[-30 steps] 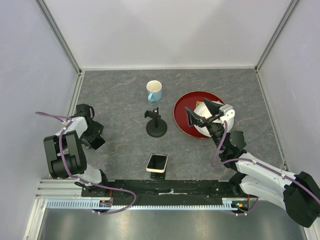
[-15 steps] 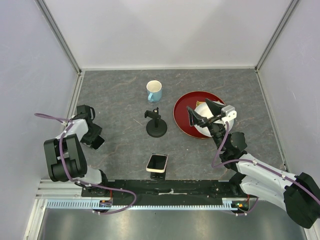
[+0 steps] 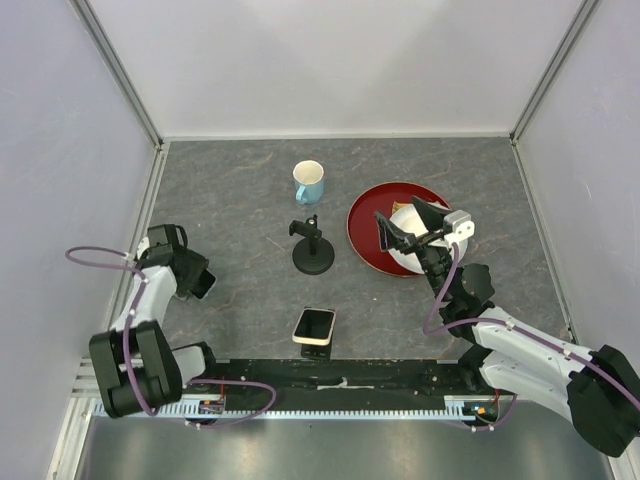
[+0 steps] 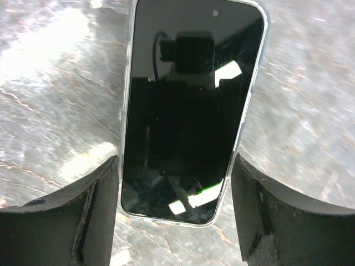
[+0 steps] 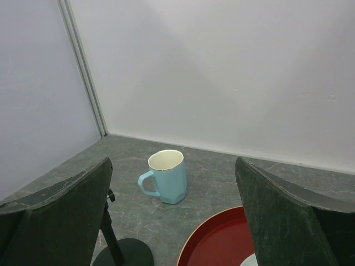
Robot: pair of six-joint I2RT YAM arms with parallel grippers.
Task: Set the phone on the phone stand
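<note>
Bright, even light from overhead gives you a sharp top view with soft shadows. Your left wrist view smears the table (image 4: 50,83) with blur, and glare spots the glossy screen of the phone (image 4: 191,111).

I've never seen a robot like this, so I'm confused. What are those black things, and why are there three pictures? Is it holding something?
It is a robot with two arms fixed to the near edge of a grey table. Each arm ends in a gripper, two fingers that pinch. The big picture is from a camera high above. The other two come from small cameras on the wrists, so the black shapes at their sides are the fingers. The left gripper is closed on a phone, pinching its sides. The right gripper is open and empty, above a red plate. On the table also stand a blue mug and a black pole stand. Near the arms' bases sits a small pale slab on something black; I cannot tell what it is.
</note>
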